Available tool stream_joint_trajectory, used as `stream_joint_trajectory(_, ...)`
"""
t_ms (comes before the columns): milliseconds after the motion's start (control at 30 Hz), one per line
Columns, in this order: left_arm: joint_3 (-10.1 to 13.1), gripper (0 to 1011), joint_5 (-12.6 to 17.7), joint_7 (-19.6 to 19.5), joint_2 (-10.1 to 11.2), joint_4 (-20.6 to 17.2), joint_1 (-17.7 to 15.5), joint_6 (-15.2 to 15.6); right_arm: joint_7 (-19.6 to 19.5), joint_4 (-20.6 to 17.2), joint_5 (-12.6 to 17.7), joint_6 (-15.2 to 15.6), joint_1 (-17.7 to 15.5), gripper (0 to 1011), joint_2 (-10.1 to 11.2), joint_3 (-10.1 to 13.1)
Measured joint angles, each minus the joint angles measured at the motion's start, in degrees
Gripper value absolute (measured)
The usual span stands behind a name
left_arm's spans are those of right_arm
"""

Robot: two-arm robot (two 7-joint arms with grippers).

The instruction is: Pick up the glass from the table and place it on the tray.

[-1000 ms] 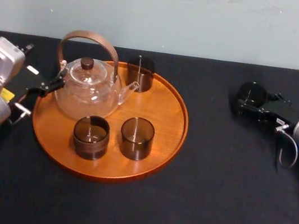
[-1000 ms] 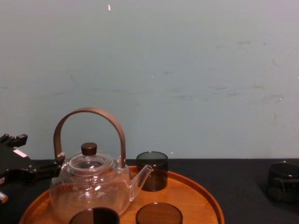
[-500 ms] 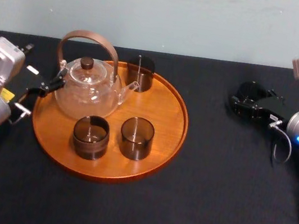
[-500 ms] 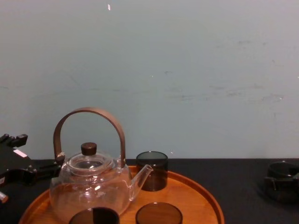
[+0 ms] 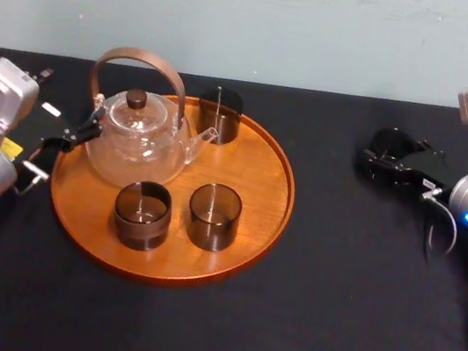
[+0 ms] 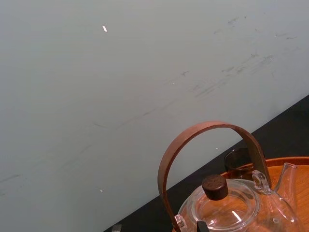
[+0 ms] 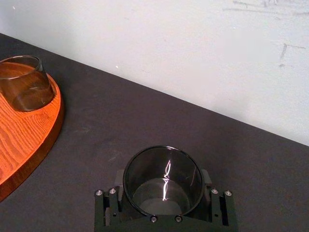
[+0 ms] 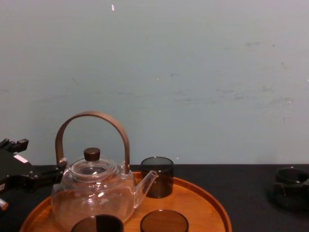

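Holding the glass (image 7: 163, 179) by both sides in the closed fingers of the right gripper (image 5: 386, 160), at the table (image 5: 332, 289) well right of the tray (image 5: 259, 188), with the left gripper (image 5: 59, 152) open-fingered just beside the teapot (image 5: 136, 147).

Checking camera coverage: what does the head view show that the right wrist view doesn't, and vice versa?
The head view adds the teapot, two front glasses on the tray and the left hand parked at the tray's left rim. The right wrist view adds a close look into the glass on the table, empty. Both share that glass, the right hand at it, the table, the tray's rim and the back glass on it.
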Motion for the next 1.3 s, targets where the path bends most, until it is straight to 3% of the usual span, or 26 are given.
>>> stream_joint_trajectory(867, 0.0, 1010, 0.0, 0.0, 0.0, 0.0, 0.0, 0.0, 0.4, -0.6, 1.0, 1.2, -0.6, 905, 0.1, 1.0)
stream_joint_trajectory(1000, 0.0, 1009, 0.0, 0.0, 0.0, 0.0, 0.0, 0.0, 0.5, -2.1, 1.0, 1.7, -1.2, 905, 0.5, 1.0)
stream_joint_trajectory(1300, 0.0, 1009, 0.0, 0.0, 0.0, 0.0, 0.0, 0.0, -0.3, -9.1, 1.1, 3.8, -4.3, 905, 2.0, 0.8)
